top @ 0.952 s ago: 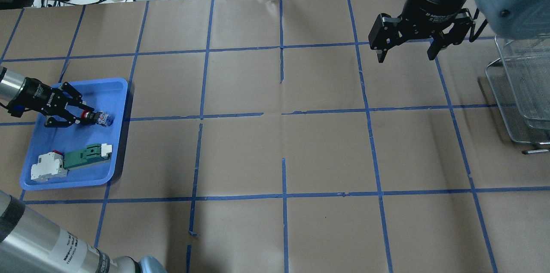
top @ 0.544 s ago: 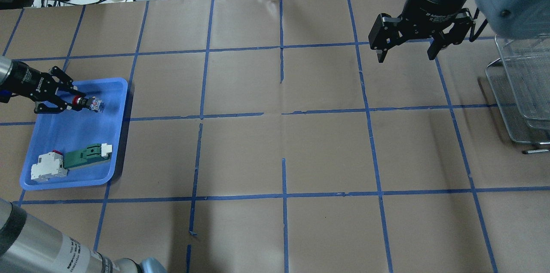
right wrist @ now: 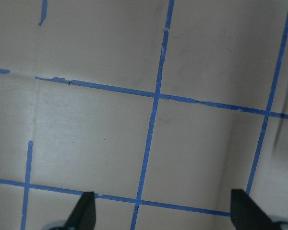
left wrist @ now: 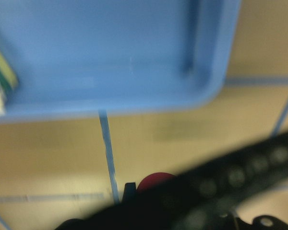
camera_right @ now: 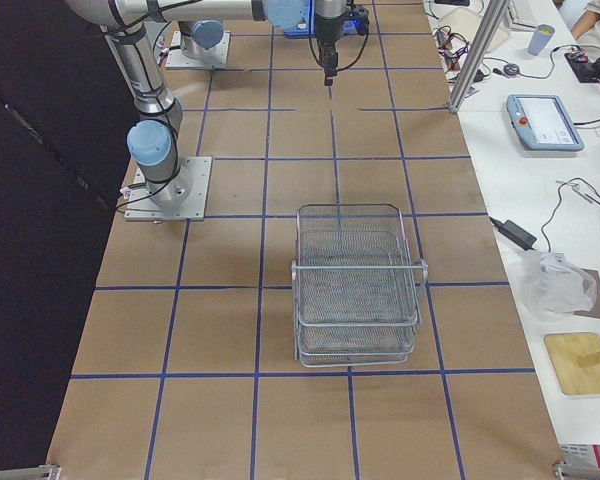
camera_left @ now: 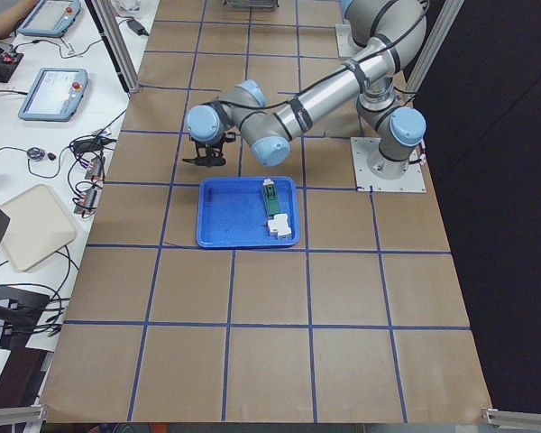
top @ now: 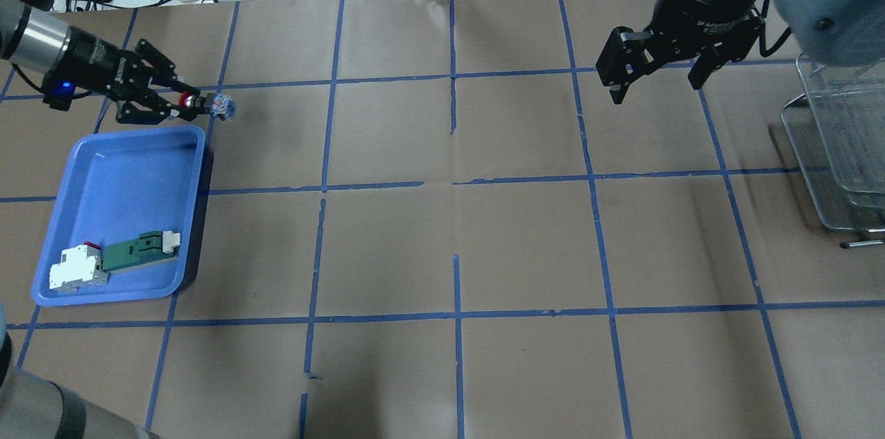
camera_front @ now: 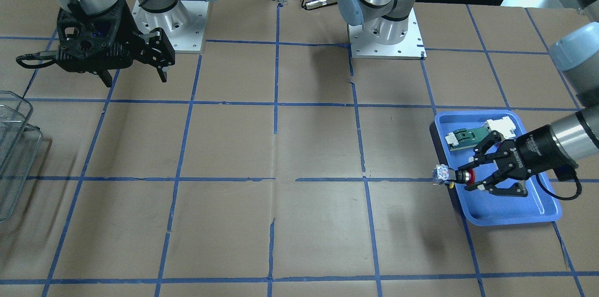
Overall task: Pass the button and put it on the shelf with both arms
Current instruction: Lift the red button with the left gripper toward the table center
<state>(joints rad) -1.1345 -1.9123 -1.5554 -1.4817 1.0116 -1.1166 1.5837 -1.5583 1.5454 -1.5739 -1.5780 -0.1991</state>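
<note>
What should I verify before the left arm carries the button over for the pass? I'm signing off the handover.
1. Button held in the left gripper by its red head: ok.
2. Button lifted out of the blue tray: ok.
3. Right gripper open and empty, fingers wide apart: ok.
4. Wire shelf standing upright at the right arm's end: ok.
5. Firmness of the grip: cannot tell; the left wrist view is blurred.
</note>
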